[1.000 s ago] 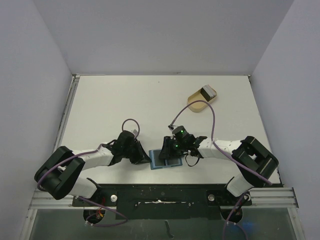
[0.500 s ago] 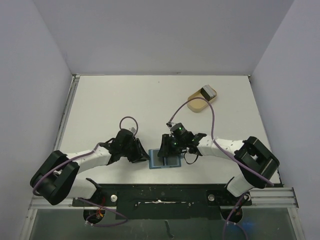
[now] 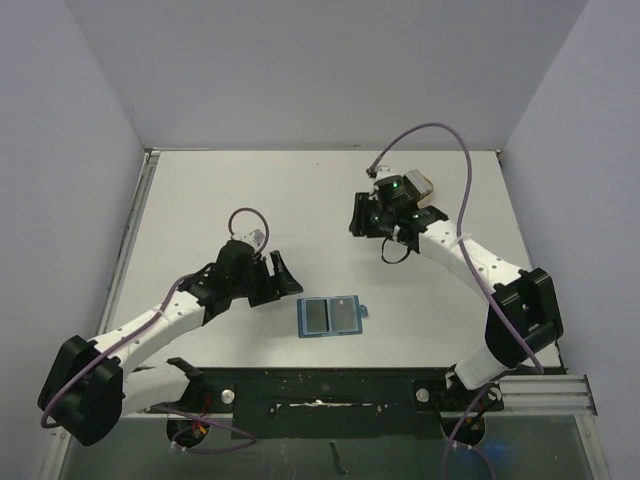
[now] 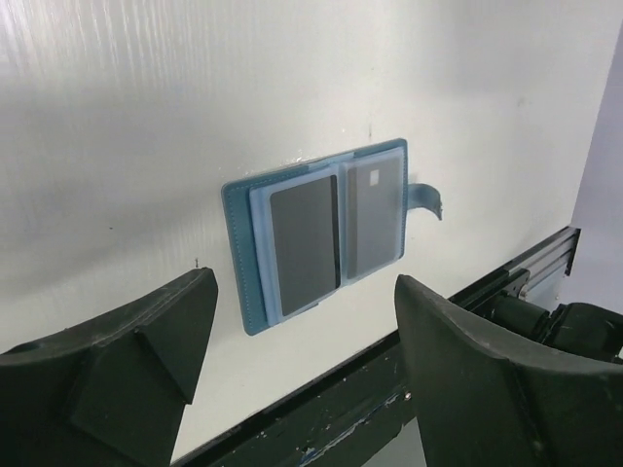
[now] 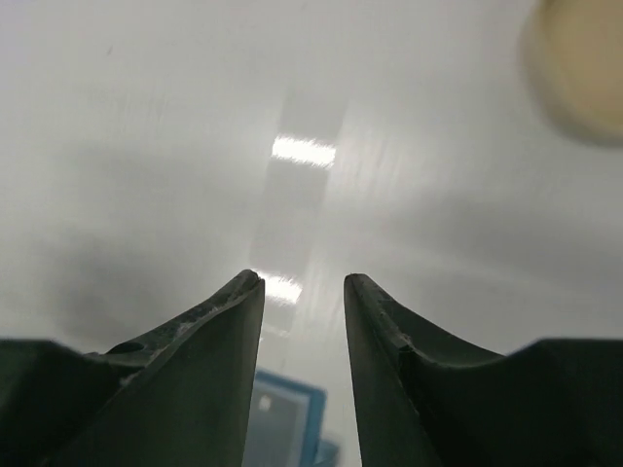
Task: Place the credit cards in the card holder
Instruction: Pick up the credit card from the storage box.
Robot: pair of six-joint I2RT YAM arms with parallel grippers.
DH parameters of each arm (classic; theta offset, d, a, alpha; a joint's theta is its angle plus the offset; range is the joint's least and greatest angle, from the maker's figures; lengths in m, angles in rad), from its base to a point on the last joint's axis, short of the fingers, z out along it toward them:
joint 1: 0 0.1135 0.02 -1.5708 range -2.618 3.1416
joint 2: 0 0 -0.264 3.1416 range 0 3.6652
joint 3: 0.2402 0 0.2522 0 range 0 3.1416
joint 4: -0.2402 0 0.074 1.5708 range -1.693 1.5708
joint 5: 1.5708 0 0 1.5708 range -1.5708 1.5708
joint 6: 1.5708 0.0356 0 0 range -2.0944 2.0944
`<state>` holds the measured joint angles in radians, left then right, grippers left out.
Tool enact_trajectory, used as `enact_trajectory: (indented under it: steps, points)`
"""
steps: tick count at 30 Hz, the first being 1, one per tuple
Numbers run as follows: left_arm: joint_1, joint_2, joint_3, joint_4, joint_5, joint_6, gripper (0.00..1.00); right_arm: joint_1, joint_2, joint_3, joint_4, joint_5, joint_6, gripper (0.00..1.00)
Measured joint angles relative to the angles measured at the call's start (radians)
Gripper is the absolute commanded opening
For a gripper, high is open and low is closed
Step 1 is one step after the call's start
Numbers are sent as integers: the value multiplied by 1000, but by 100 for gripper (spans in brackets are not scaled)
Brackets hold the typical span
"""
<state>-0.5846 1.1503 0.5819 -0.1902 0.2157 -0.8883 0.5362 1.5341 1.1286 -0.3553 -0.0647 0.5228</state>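
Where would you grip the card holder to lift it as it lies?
Probably the closing tab, approached from its side: the card holder lies open, flat on the table, while the tab sticks out and curls up.

A small blue bifold wallet of soft material (image 3: pixel 332 316) lies spread open on the white table (image 3: pixel 230 200), near its front edge and about midway across. It holds no card in its left pocket and none in its right. The left gripper (image 3: pixel 283 290) stands just behind and left of the wallet, while the right gripper (image 5: pixel 304 280) is well behind it, near the tan oval dish (image 5: pixel 576 73) at the back right.
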Motion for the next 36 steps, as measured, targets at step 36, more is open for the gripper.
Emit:
enact_trajectory:
  steps: [36]
  points:
    - [85, -194, 88, -160, 107, 293, 83, -286, 705, 702, -61, 644, -828, 48]
